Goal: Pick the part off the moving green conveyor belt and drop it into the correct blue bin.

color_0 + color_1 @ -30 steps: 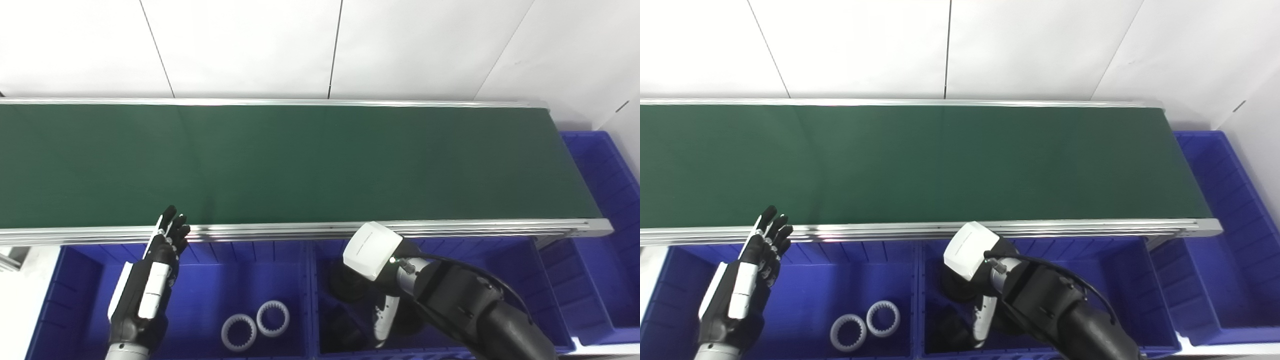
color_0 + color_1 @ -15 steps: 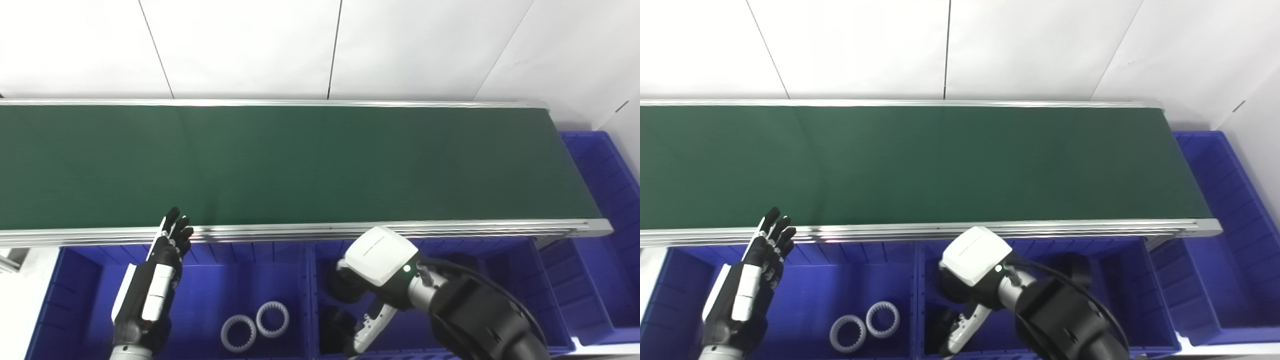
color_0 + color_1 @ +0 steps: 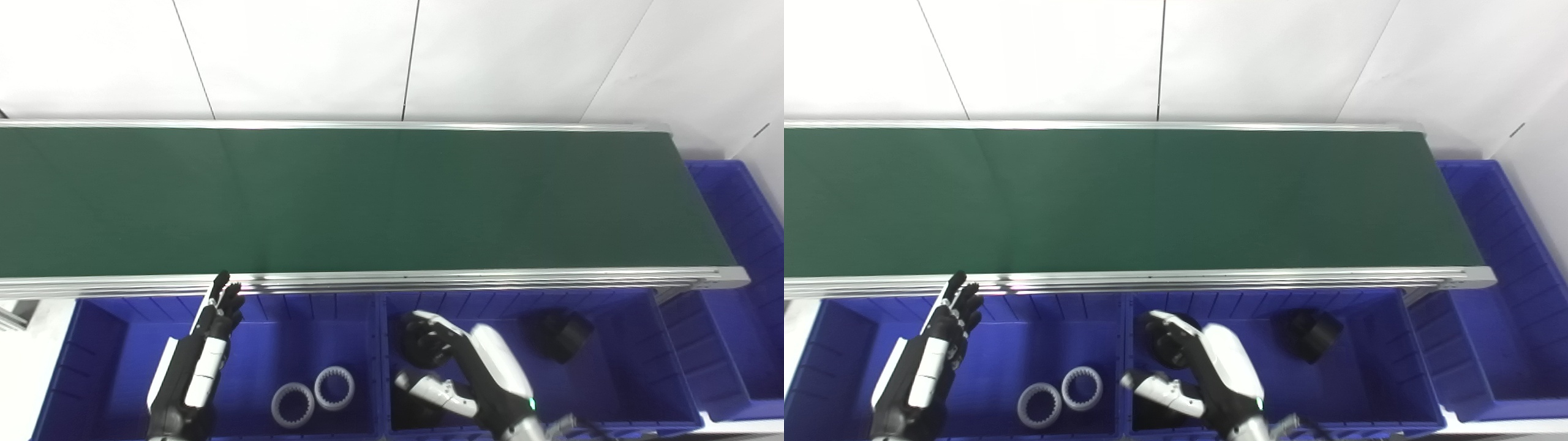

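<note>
The green conveyor belt (image 3: pixel 367 196) carries no part. A black part (image 3: pixel 558 334) lies in the middle blue bin (image 3: pixel 637 361), toward its right. More black parts (image 3: pixel 422 343) lie at that bin's left. My right hand (image 3: pixel 471 373) is open and empty, low over the left half of that bin. My left hand (image 3: pixel 205 358) is open, fingers straight and pointing up, over the left blue bin (image 3: pixel 98 343) just below the belt's near rail. Two white toothed rings (image 3: pixel 313 396) lie in the left bin.
A third blue bin (image 3: pixel 744 245) stands at the belt's right end. The belt's metal rail (image 3: pixel 429 280) runs between the belt and the bins. A white wall stands behind the belt.
My right arm has pulled back and down toward the bottom edge, and the hand now shows open. A black part has come into view at the middle bin's right. My left hand sank slightly.
</note>
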Action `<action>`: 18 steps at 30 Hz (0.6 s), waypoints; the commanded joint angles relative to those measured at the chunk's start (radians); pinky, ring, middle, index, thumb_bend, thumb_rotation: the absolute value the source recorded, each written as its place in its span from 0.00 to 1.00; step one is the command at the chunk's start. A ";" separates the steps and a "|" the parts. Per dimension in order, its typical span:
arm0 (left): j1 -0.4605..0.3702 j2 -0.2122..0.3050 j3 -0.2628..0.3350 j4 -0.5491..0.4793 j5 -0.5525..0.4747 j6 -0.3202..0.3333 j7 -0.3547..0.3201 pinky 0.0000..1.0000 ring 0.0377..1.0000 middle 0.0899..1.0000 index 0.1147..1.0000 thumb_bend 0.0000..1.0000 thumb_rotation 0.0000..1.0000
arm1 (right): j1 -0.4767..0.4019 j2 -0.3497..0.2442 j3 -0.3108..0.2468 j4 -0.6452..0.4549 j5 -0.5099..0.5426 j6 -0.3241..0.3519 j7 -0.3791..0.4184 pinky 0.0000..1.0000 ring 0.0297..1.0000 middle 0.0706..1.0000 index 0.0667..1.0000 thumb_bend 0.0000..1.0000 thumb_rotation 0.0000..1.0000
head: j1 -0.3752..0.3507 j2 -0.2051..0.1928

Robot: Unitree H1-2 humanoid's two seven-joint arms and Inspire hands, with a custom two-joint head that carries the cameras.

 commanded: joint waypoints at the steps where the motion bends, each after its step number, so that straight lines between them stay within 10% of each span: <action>1: 0.025 -0.030 -0.025 -0.041 0.037 -0.111 0.020 0.98 0.98 0.98 1.00 0.68 0.89 | 0.029 0.110 -0.037 -0.016 0.330 -0.164 -0.185 0.82 0.88 0.95 0.98 0.73 1.00 | 0.001 0.000; 18: 0.065 -0.060 -0.030 -0.036 0.030 -0.171 0.031 1.00 0.98 0.99 1.00 0.60 0.90 | -0.019 -0.055 0.047 0.157 0.241 -0.290 -0.445 0.93 0.95 0.98 1.00 0.68 1.00 | 0.031 0.006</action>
